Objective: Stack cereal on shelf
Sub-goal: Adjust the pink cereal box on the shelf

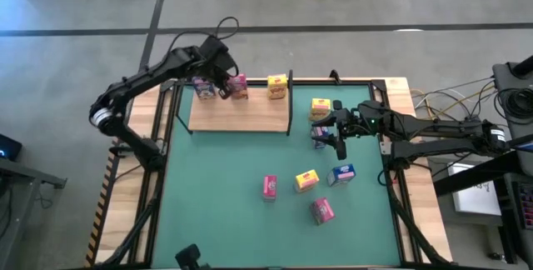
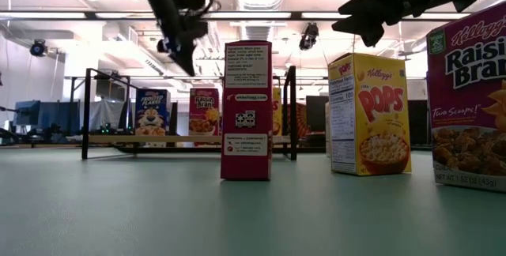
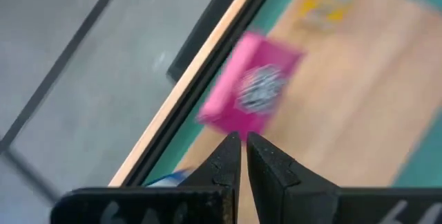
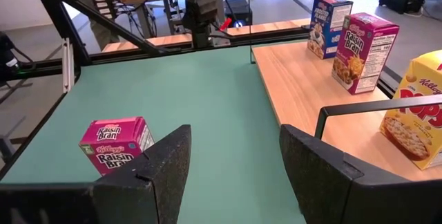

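The left pincer (image 1: 223,87) hangs over the back edge of the shelf (image 1: 250,116) with its fingers pressed together and nothing between them. Directly under it stands a pink Raisin Bran box (image 1: 238,87), with a blue Frosted Flakes box (image 1: 202,90) just beside it and a yellow Pops box (image 1: 277,87) farther along the panel. If that arm drops or swings sideways from here, the shut tips could clip the pink box and knock it into its blue neighbour or off the back edge.

The right pincer (image 1: 336,131) hovers spread and empty over the green bench mat (image 1: 225,187), beside the shelf's black frame post (image 1: 290,103). A yellow box (image 1: 321,107) stands near it, and a blue box (image 1: 320,137) shows partly under the arm. Coming down off-centre, a finger could land on a box top and tip it over; carrying a box to the shelf, the arm might strike the post.

Four more boxes wait mid-mat: pink (image 1: 269,187), yellow (image 1: 306,180), blue (image 1: 342,173) and another pink (image 1: 322,211). These stand close together, so a wide approach risks shoving neighbours.
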### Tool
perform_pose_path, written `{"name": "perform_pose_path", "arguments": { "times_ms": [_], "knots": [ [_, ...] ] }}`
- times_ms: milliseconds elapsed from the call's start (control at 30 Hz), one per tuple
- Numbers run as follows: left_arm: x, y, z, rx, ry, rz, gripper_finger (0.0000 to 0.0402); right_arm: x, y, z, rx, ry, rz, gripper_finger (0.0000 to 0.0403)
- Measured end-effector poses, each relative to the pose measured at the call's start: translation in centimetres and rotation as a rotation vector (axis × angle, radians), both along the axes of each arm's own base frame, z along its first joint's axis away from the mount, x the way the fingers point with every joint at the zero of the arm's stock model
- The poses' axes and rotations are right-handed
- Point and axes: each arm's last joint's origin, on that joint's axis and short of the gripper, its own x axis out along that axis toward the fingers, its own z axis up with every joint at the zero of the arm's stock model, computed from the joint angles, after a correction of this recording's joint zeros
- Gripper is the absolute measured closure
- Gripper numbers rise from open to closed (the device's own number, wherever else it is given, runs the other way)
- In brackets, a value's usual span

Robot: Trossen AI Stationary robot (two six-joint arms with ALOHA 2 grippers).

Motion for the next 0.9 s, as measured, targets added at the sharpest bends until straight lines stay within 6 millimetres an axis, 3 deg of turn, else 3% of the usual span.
{"name": "perform_pose_path", "arguments": {
  "times_ms": [233,600,900],
  "knots": [
    [0.0,-3.7,0.9,0.06,-0.125,-0.142,0.0393,0.0,0.0,0.0,-0.001,0.0,0.0,0.0193],
    [-0.9,-6.8,-1.6,0.048,-0.127,-0.227,0.0393,0.0,0.0,0.0,0.0,0.0,0.0,0.0193],
    [0.5,-9.2,-2.7,-0.074,-0.223,-0.398,0.0393,0.0,0.0,0.0,-0.001,0.0,0.0,0.0193]
  ]
}}
